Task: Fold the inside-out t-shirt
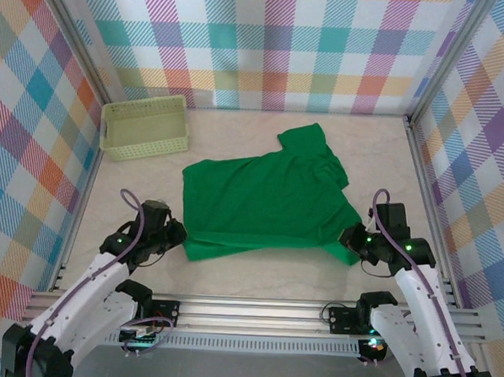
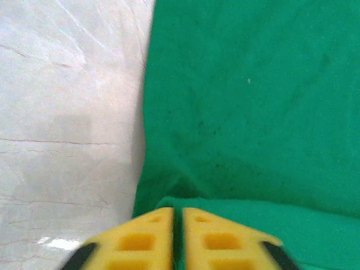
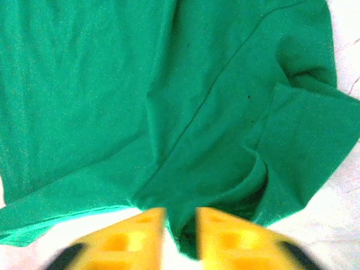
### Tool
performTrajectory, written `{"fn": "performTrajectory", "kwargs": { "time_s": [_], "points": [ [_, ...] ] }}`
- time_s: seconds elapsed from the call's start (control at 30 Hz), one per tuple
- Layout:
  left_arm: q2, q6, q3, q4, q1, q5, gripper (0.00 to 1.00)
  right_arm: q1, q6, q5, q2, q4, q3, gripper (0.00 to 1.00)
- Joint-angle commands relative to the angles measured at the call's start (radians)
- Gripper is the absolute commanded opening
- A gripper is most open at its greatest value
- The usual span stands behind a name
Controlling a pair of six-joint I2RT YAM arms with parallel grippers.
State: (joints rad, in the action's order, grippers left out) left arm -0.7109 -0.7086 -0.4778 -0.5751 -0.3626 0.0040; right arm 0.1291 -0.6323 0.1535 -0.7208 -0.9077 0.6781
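Observation:
The inside-out t-shirt lies spread on the table, bright green and wrinkled, with one sleeve toward the back right. My left gripper is at its near left corner. In the left wrist view the yellow fingers stand a narrow slit apart, with the shirt hem in the slit. My right gripper is at the near right corner. Its fingers stand clearly apart, and a loose fold of the shirt lies between them.
A pale yellow-green lattice basket stands at the back left. Bare table runs between the shirt's near hem and the arm bases. Plaid walls close in the left, back and right sides.

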Motion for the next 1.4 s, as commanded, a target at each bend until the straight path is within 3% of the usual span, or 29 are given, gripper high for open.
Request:
{"fn": "performTrajectory", "kwargs": {
  "time_s": [0.0, 0.07, 0.17, 0.3, 0.53, 0.73, 1.0, 1.2, 1.37],
  "points": [
    [0.119, -0.035, -0.033, -0.094, -0.002, -0.090, 0.33, -0.006, 0.001, -0.060, 0.020, -0.045, 0.079, 0.54],
    [0.190, -0.034, -0.053, -0.101, -0.001, -0.111, 0.45, -0.007, 0.021, -0.097, 0.014, -0.030, 0.129, 0.59],
    [0.175, -0.015, -0.087, -0.041, -0.001, -0.082, 0.52, -0.006, 0.045, -0.161, -0.039, -0.003, 0.202, 0.62],
    [-0.092, 0.014, -0.166, 0.089, -0.019, 0.040, 0.52, -0.007, 0.079, -0.139, -0.186, 0.097, 0.224, 0.63],
    [-0.581, 0.055, -0.366, 0.140, -0.073, -0.031, 0.55, -0.009, 0.132, -0.075, -0.537, 0.272, 0.253, 0.60],
    [-0.812, 0.041, -0.419, 0.189, -0.053, -0.041, 0.59, -0.081, 0.075, -0.011, -0.732, 0.415, 0.221, 0.59],
    [-0.926, 0.003, -0.325, 0.247, 0.053, -0.009, 0.64, -0.211, -0.033, 0.101, -0.869, 0.534, 0.133, 0.61],
    [-0.856, 0.029, -0.324, 0.187, 0.061, -0.070, 0.68, -0.255, -0.064, 0.021, -0.773, 0.508, 0.077, 0.65],
    [-0.821, 0.107, -0.482, 0.104, 0.013, -0.090, 0.75, -0.237, -0.005, -0.082, -0.666, 0.447, 0.155, 0.67]
  ]
}}
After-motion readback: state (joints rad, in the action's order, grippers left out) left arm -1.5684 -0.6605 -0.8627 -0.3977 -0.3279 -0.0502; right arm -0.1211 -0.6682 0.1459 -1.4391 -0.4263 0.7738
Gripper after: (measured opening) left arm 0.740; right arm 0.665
